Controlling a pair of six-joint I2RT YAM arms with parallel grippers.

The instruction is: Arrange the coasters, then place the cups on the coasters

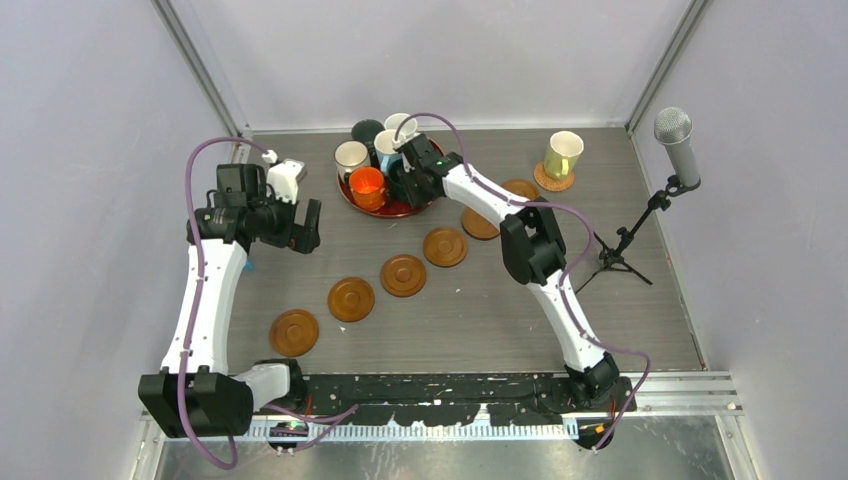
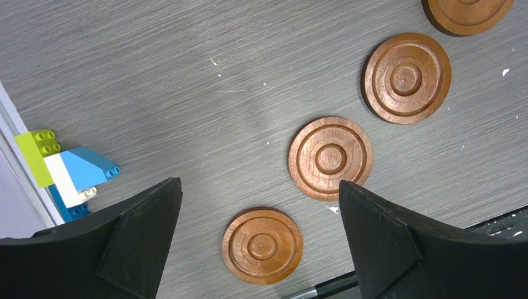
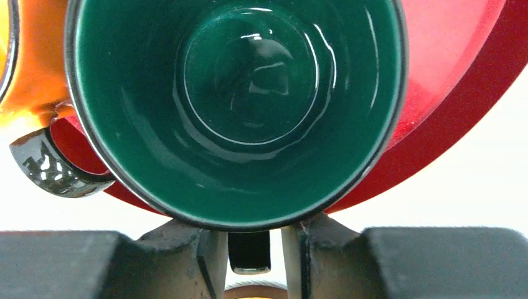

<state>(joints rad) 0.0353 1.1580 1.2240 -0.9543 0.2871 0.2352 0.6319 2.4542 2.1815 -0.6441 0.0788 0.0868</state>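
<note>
My right gripper [image 1: 408, 172] reaches over the red tray [image 1: 392, 210]. Its jaws [image 3: 252, 240] stand close on either side of the dark teal cup's [image 3: 236, 106] handle [image 3: 249, 252], with thin gaps showing. An orange cup [image 1: 368, 186], two white cups [image 1: 350, 157], a light blue one [image 1: 388, 148] and a dark one [image 1: 366, 130] share the tray. The pale yellow cup [image 1: 563, 155] stands on a coaster [image 1: 553, 180] at the back right. Several empty coasters [image 1: 403, 275] form a diagonal row. My left gripper [image 1: 305, 225] hangs open above the row's near end [image 2: 262, 245].
A microphone [image 1: 675, 140] on a tripod stand [image 1: 620, 250] stands at the right. Toy bricks [image 2: 62, 171] lie by the left wall. The orange cup [image 3: 25, 68] presses close to the teal one.
</note>
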